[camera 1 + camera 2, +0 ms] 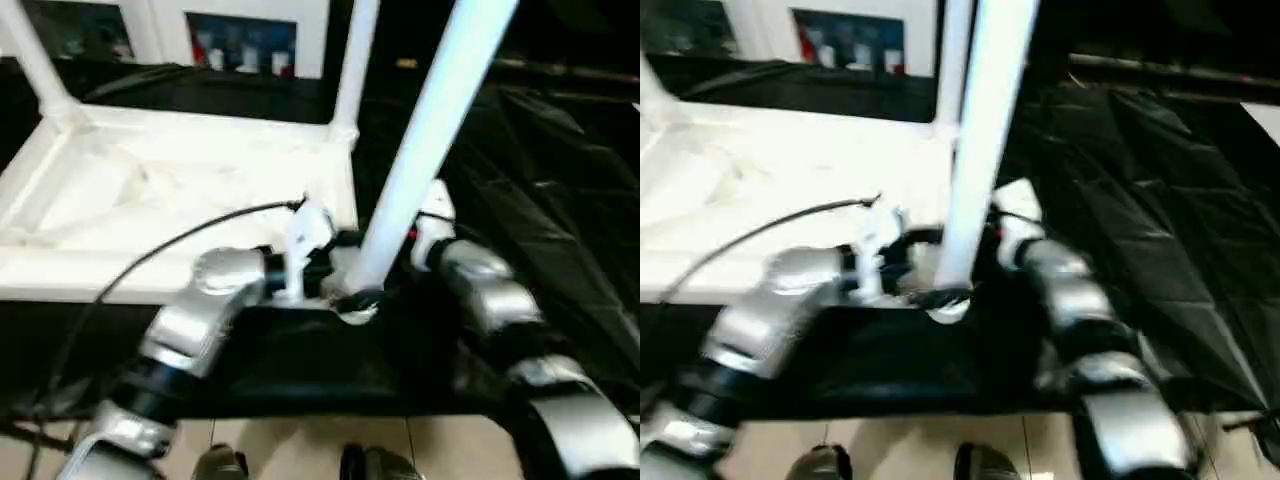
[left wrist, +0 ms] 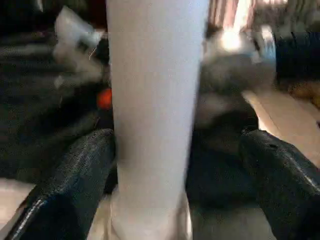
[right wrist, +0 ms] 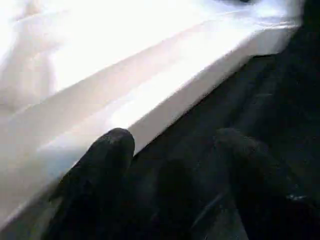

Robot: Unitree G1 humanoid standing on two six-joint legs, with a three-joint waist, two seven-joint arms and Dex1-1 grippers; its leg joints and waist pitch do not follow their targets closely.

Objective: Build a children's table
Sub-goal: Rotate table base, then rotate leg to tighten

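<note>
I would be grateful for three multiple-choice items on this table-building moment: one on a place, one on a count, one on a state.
1. Where does the nearest leg meet the tabletop?
A. its near right corner
B. its far left corner
C. the middle of its underside

2. How many legs rise from the tabletop in the left eye view?
A. one
B. three
C. five

3. How does the left hand stand to the nearest leg?
A. open, a finger on each side
C. shut on a cable
B. holding the leg flat on the floor

Answers:
1 A, the leg's foot sits at the near right corner socket.
2 B, two stand at the far corners and one at the near.
3 A, the left wrist view shows a gap beside the leg.
</note>
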